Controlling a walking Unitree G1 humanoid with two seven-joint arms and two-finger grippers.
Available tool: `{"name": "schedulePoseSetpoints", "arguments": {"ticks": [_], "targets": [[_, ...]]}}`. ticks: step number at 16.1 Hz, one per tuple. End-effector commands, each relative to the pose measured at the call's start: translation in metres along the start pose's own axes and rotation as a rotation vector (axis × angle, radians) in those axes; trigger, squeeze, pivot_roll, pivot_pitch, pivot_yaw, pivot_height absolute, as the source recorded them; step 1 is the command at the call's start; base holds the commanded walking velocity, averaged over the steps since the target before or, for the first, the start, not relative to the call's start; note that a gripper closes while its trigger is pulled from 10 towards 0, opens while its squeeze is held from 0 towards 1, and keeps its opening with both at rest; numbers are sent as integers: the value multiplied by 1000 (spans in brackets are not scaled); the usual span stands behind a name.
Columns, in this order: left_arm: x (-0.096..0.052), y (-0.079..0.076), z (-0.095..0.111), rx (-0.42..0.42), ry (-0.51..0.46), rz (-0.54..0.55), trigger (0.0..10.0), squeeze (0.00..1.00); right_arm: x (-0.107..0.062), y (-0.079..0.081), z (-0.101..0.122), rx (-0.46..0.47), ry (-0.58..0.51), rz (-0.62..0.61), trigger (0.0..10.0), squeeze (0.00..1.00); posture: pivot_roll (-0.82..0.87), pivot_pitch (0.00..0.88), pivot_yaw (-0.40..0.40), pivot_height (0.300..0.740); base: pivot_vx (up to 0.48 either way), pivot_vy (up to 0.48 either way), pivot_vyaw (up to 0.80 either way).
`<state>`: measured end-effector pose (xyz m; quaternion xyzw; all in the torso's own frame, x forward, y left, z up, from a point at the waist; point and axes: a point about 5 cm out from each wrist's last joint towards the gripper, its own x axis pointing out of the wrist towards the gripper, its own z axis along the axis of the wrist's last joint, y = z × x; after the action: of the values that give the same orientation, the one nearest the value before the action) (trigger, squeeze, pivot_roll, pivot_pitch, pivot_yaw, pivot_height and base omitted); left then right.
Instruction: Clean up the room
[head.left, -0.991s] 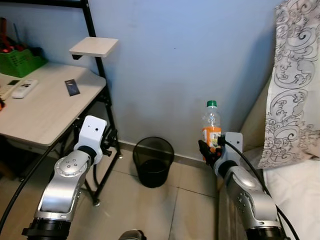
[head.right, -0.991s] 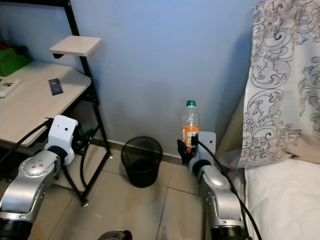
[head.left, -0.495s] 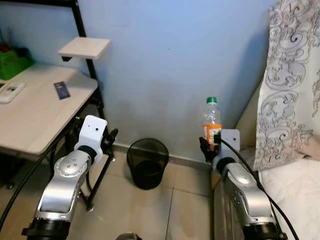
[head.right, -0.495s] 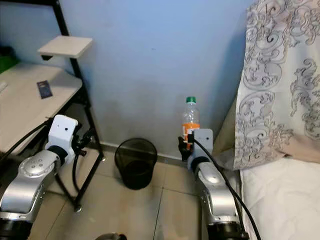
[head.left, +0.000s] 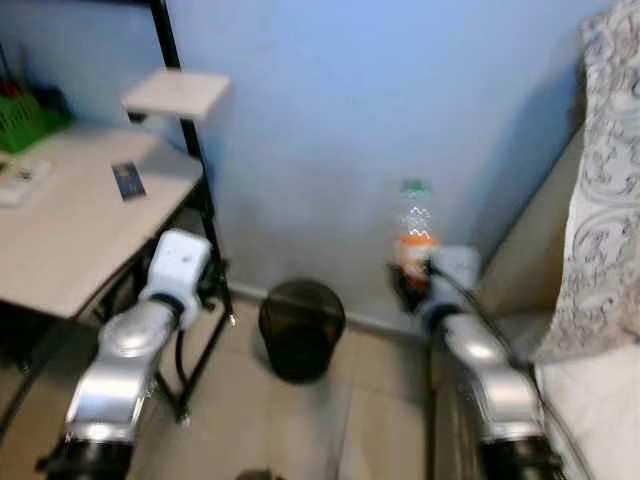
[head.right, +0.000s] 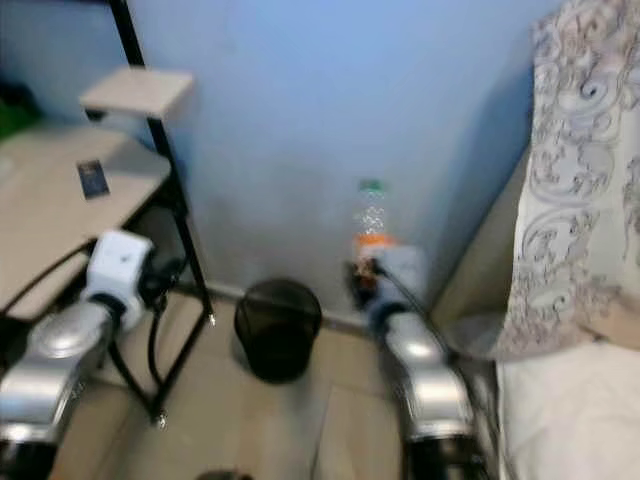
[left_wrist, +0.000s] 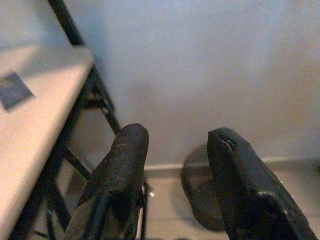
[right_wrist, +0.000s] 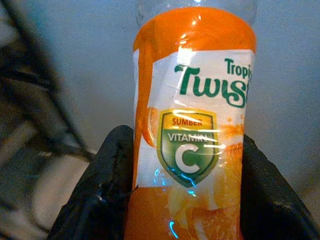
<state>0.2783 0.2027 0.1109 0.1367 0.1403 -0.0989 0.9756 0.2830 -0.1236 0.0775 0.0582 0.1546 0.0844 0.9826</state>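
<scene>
right end effector (head.left: 408, 283) clamps bottle (right_wrist: 192, 135) at label | left end effector (left_wrist: 175, 185) wide, idle | bottle light, thin-walled, slick; grip mid-body | bin (head.left: 301, 328) near

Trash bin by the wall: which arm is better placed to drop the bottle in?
Right, likely. The right gripper already clamps the orange-label bottle upright, just right of the black trash bin. The left gripper is open and empty.
</scene>
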Motion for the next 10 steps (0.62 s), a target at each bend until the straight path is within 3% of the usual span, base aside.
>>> {"name": "schedulePoseSetpoints", "arguments": {"ticks": [1,2,6,7,8,10], "targets": [[2,-8,6,10,-24,-29,10000,0,-4,-14,-1,-14,7,-33,10000,0,41,0,-10,740,334,0,0],[1,-8,6,20,-25,-34,10000,0,-6,-13,1,-57,-1,-11,10000,0,42,0,-15,740,326,0,0],[-5,-7,3,9,-20,-22,10000,0,-10,-18,1,-21,-3,-28,10000,0,58,0,-35,740,328,0,0],[-6,-9,0,-18,-13,-25,10000,0,-8,-21,-3,-19,13,-38,10000,0,68,0,-43,740,330,0,0],[-4,-10,-5,6,4,-34,10000,0,-3,-23,-7,-33,28,-46,10000,0,74,0,-50,740,330,0,0],[-4,-9,-6,12,9,-35,10000,0,-1,-25,-9,-23,37,-59,10000,0,75,0,-50,740,330,0,800]]}}
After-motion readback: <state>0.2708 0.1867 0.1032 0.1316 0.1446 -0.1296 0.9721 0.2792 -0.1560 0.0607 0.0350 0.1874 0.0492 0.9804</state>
